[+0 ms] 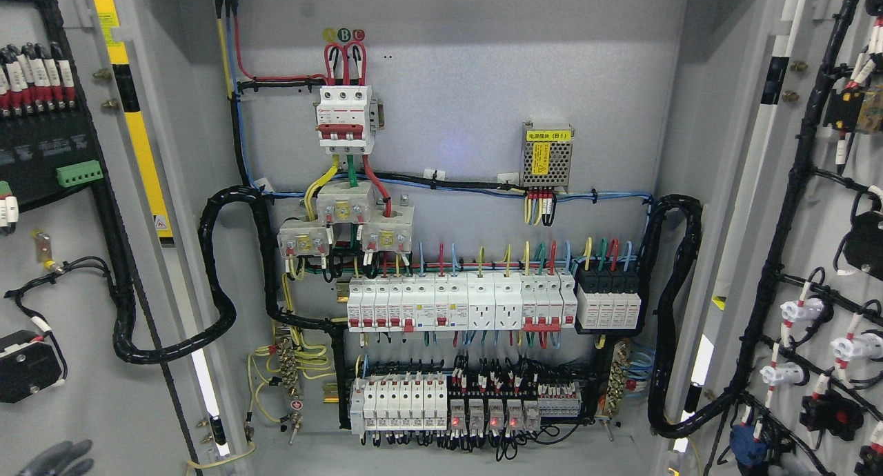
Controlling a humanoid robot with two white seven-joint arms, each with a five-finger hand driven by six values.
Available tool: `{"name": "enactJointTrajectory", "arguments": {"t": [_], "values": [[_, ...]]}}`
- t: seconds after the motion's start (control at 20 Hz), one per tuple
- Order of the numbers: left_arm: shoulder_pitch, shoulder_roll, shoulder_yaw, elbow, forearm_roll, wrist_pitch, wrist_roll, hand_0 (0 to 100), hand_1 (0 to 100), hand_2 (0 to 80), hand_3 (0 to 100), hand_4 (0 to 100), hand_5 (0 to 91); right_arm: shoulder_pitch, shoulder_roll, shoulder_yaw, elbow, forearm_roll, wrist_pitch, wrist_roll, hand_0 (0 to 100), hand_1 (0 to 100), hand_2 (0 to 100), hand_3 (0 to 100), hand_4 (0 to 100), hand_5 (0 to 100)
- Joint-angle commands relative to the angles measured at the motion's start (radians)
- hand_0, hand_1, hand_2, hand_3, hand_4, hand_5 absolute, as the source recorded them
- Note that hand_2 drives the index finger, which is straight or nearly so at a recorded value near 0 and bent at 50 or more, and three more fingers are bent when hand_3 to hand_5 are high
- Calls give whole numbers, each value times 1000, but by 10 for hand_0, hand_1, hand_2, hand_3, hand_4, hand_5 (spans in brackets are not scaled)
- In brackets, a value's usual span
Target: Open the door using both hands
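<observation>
Both doors of the electrical cabinet, left door and right door, stand swung wide, so the opening looks essentially done; only the left hand shows at the bottom-left corner, gray fingers loosely spread, holding nothing, likely free to withdraw.

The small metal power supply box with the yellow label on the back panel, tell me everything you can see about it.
The small perforated metal power supply box is mounted upright on the grey back panel, right of the white three-pole main breaker. Its silvery mesh casing carries a yellow label with black print on top and a yellow warning sticker below. Red, yellow and black wires loop out from its bottom edge, just above the horizontal blue cable run.
</observation>
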Motion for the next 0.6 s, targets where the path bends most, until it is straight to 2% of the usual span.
{"name": "enactJointTrajectory", "arguments": {"t": [0.0, 0.1, 0.2, 0.35, 0.55], "values": [[31, -249, -320, 0, -230, -7, 18, 120, 556, 0, 0, 0, 0, -36, 28, 229, 319, 164, -2, -6, 0, 500, 40, 0, 0, 0], [62, -300, -361, 53, -288, -7, 47, 120, 556, 0, 0, 0, 0, -37, 32, 255, 480, 216, -2, -4, 0, 500, 40, 0, 0, 0], [92, -319, -401, 128, -313, -7, 99, 120, 556, 0, 0, 0, 0, -45, 35, 272, 676, 229, -2, -4, 0, 500, 40, 0, 0, 0], [112, -331, -458, 308, -314, -7, 192, 120, 556, 0, 0, 0, 0, -117, 89, 281, 958, 232, -9, -4, 0, 500, 40, 0, 0, 0], [93, -385, -467, 659, -316, -6, 330, 120, 556, 0, 0, 0, 0, -178, 138, 277, 1287, 234, -6, -4, 0, 500, 40, 0, 0, 0]]}}
